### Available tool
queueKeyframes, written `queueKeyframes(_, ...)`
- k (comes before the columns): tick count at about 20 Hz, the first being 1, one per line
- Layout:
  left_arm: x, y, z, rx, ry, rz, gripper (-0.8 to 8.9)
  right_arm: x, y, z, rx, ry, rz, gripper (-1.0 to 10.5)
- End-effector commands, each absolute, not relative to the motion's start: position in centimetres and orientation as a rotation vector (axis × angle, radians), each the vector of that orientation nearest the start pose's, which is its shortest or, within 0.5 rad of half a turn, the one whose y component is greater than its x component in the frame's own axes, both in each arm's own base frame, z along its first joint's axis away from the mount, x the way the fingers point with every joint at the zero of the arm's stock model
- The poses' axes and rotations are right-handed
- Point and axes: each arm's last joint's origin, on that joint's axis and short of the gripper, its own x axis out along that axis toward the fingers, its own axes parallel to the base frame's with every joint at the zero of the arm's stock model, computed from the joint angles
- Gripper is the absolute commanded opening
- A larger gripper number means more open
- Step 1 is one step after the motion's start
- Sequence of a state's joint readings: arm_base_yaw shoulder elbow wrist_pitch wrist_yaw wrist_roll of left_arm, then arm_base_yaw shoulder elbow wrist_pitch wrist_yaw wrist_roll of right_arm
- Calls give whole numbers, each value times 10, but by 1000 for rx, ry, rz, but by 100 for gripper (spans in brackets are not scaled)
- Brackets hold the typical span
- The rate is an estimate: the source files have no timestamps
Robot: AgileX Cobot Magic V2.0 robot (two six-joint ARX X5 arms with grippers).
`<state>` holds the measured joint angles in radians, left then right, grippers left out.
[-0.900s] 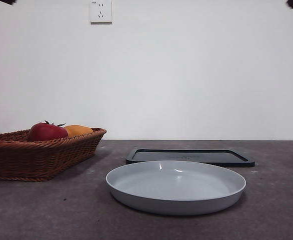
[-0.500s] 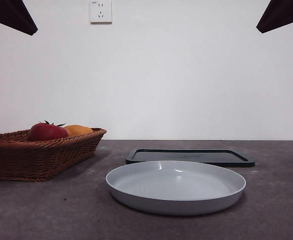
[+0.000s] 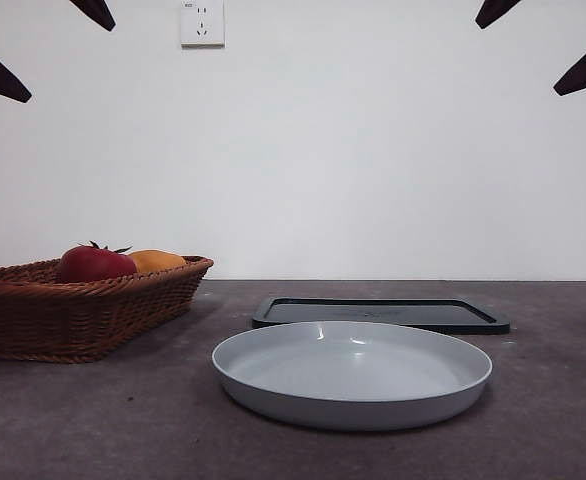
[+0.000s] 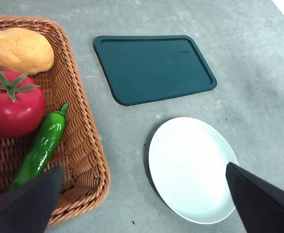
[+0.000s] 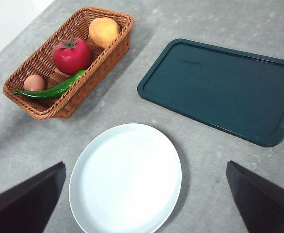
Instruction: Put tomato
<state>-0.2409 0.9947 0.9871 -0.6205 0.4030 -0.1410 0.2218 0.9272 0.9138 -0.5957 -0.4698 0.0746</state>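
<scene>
Jaws spread; tomato [image 5: 71, 55] in basket [image 5: 105, 53], grey table [image 3: 553, 400].

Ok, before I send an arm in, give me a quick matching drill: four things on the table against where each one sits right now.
Things:
1. tomato
2. green chili pepper
3. white plate
4. dark green tray

Places:
A. flat on the table beyond the plate, nothing on it
B. in the wicker basket, next to the orange-yellow fruit
C. in the basket, lying along its side wall
D. on the table, nearest the camera in the front view

Pairs: 1-B, 2-C, 3-D, 4-A
</scene>
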Motion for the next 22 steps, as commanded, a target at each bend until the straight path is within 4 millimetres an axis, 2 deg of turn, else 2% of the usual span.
queueKeyframes(1, 191, -60, 335, -178, 654, -591, 687, 178, 54, 322, 138, 625, 655, 636)
queueKeyframes(6, 194, -59, 329, -178, 703, -550, 687, 178, 54, 322, 137, 623, 655, 636)
queueKeyframes(10, 210, -60, 313, -146, 831, -433, 684, 179, 54, 323, 136, 612, 657, 636)
queueKeyframes(16, 264, -69, 281, -46, 1041, -296, 684, 179, 54, 323, 136, 611, 657, 636)
queueKeyframes(22, 330, -80, 267, 61, 1086, -203, 684, 179, 54, 324, 136, 610, 657, 636)
